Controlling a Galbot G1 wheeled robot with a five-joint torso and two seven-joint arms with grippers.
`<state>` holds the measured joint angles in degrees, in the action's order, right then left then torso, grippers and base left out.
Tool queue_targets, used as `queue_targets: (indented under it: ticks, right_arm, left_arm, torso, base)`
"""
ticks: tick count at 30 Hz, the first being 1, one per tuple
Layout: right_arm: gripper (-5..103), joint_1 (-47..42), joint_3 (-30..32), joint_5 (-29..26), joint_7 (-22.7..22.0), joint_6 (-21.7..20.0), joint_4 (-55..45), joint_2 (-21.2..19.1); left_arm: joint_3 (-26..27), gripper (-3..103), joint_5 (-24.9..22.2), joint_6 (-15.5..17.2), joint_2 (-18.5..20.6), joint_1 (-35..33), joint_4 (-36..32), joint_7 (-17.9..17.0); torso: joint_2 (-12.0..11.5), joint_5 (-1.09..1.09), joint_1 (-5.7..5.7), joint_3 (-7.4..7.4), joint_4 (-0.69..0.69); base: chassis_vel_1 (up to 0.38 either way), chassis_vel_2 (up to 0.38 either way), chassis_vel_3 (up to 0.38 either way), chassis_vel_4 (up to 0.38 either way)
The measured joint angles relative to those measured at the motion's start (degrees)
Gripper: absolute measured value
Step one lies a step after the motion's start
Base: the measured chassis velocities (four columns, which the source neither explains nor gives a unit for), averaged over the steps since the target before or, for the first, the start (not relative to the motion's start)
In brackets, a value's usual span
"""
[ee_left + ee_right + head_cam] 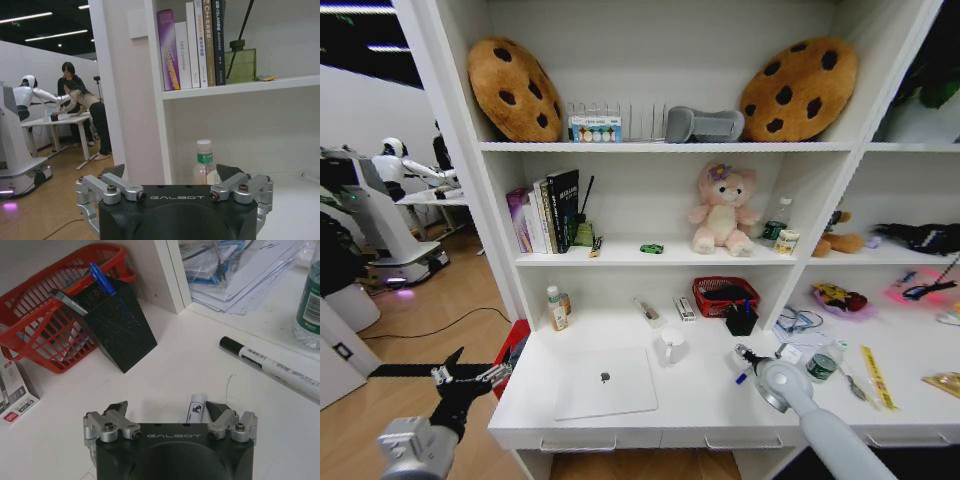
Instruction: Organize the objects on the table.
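The silver laptop [605, 383] lies closed on the white table [695, 400]. My right gripper [742, 354] [167, 410] hovers open just above the tabletop, over a short white pen [196, 409] with a blue end [741, 378]. A black mesh pen holder [120, 325] in front of it holds a blue pen [102, 280] and a dark pen [67, 300]. A white marker with a black cap [272, 367] lies beside it. The green toy car [651, 248] and the green-label jar [786, 241] stand on the shelf above. My left gripper [470, 372] [171, 172] hangs open off the table's left end.
A red basket [725, 295] [45, 315] stands behind the pen holder. A white mug [670, 346] sits mid-table and a bottle [555, 308] [203, 162] at the back left. Papers [235, 265], a small bottle [825, 360] and shelf uprights crowd the right side.
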<state>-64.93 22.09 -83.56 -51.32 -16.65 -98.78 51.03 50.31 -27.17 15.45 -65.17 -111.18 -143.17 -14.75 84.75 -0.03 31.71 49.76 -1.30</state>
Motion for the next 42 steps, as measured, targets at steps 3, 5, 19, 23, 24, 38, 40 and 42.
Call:
queue_targets:
  ticks: [3, 5, 19, 23, 24, 38, 40, 42]
  right_arm:
    - [85, 0.15, -0.12, 0.02, -0.03, -0.04, 0.37, -0.15]
    - [79, 0.10, -0.13, -0.06, -0.17, -0.13, 0.37, -0.23]
    - [27, -1.93, -1.19, -2.87, -1.50, -0.69, -0.72, -2.24]
    - [13, -1.83, -1.61, -3.53, -1.60, -0.84, -0.72, -2.71]
    - [13, -1.83, -1.61, -3.53, -1.60, -0.84, -0.72, -2.71]
    - [12, -1.84, 0.60, 30.71, 23.36, 3.35, 1.36, -6.35]
    - [12, -0.14, 0.58, 34.12, 26.81, 5.30, 3.19, -6.80]
    - [12, 1.85, 0.20, 37.73, 31.03, 8.13, 5.70, -7.15]
  left_arm:
    - [0.00, 100, 0.00, 0.00, 0.00, 0.00, 0.00, 0.00]
    - [0.00, 100, 0.00, 0.00, 0.00, 0.00, 0.00, 0.00]
    - [0.00, 100, 0.00, 0.00, 0.00, 0.00, 0.00, 0.00]
    - [0.00, 100, 0.00, 0.00, 0.00, 0.00, 0.00, 0.00]
    - [0.00, 100, 0.00, 0.00, 0.00, 0.00, 0.00, 0.00]
    - [0.00, 100, 0.00, -0.01, 0.00, 0.00, 0.00, 0.00]
    - [0.00, 100, 0.00, -0.01, 0.00, 0.00, 0.00, 0.00]
    - [0.00, 100, 0.00, -0.01, 0.00, 0.00, 0.00, 0.00]
  torso:
    - [0.01, -0.02, 0.00, -0.01, 0.00]
    - [0.01, -0.01, 0.00, -0.01, -0.01]
    - [0.03, -0.03, -0.02, -0.02, -0.02]
    - [0.02, -0.01, -0.01, -0.01, -0.02]
    - [0.02, -0.01, -0.01, -0.01, -0.02]
    - [-0.04, 0.11, 0.02, 0.03, -0.01]
    - [-0.03, 0.05, 0.02, 0.02, -0.01]
    - [-0.02, 0.04, 0.01, 0.01, -0.01]
  base:
    - [0.000, 0.000, 0.000, 0.000]
    - [0.000, 0.000, 0.000, 0.000]
    - [0.000, 0.000, 0.000, 0.000]
    - [0.000, 0.000, 0.000, 0.000]
    - [0.000, 0.000, 0.000, 0.000]
    - [0.000, 0.000, 0.000, 0.000]
    - [0.000, 0.000, 0.000, 0.000]
    - [0.000, 0.000, 0.000, 0.000]
